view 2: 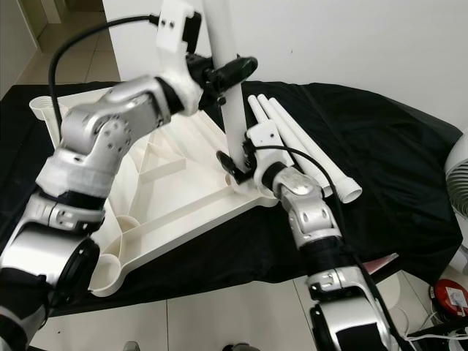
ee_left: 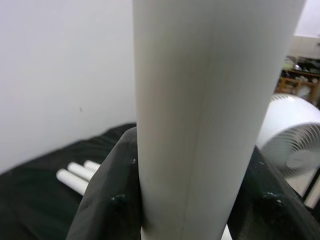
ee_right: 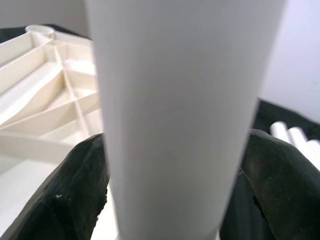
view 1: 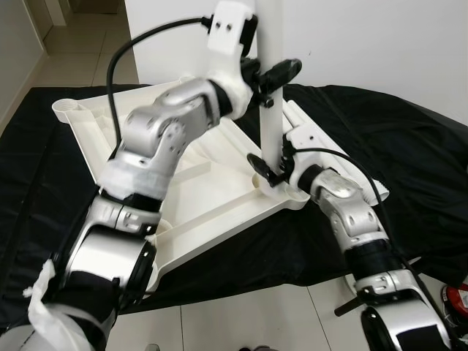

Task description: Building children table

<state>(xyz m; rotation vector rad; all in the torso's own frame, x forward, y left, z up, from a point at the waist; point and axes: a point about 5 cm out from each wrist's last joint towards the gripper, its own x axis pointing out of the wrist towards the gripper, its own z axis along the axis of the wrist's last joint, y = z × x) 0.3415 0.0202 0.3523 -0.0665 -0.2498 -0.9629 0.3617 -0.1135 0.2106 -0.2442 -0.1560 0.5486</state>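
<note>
A white plastic tabletop [view 1: 197,183] lies upside down on a black cloth, ribs facing up. A white table leg [view 1: 269,110] is held upright over its near right corner socket. My left gripper [view 1: 272,77] is shut on the leg high up, its black fingers [ee_left: 107,200] wrapping the tube. My right gripper [view 1: 269,167] is shut on the same leg near its base, just above the socket, with its fingers [ee_right: 60,200] on both sides. Spare white legs [view 2: 307,150] lie on the cloth to the right.
The black cloth [view 1: 409,168] covers the work table under the tabletop. A white wall [view 1: 365,44] stands behind. A white fan [view 2: 457,175] is at the far right, and a red object [view 2: 450,296] lies on the tiled floor near my right side.
</note>
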